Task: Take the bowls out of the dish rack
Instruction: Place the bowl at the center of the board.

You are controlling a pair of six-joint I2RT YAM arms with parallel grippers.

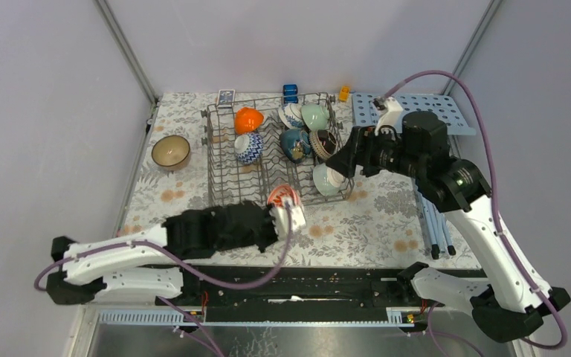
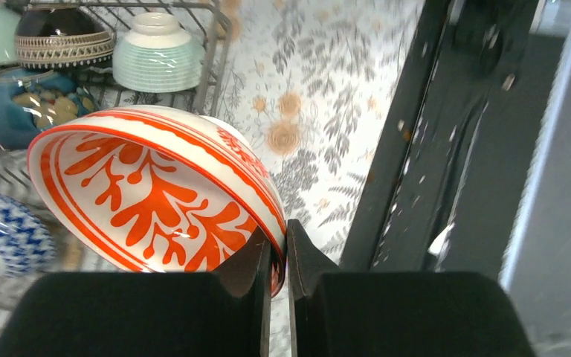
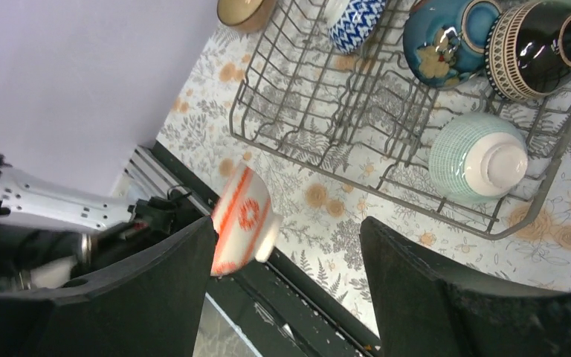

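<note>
Plainly ceramic, the red-and-white bowl (image 2: 156,193) looks stiff, glaze-slick and breakable, and its thin rim is the sensible hold. The left gripper (image 2: 279,256) is clamped there, its arm stretched low, holding the bowl tilted just off the near edge of the dish rack (image 1: 212,165). The right gripper (image 3: 288,245) hangs with its jaws apart near the pale green bowl (image 3: 476,156).

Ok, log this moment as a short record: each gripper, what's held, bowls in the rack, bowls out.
left gripper: shut on the rim of the red-and-white patterned bowl, which is tilted and just outside the dish rack's near edge
right gripper: open, empty, near the pale green ribbed bowl at the rack's near right corner
in rack: seven bowls, among them the orange bowl, dark blue bowl and dark brown bowl
on table: tan bowl, upright, left of the rack
</note>
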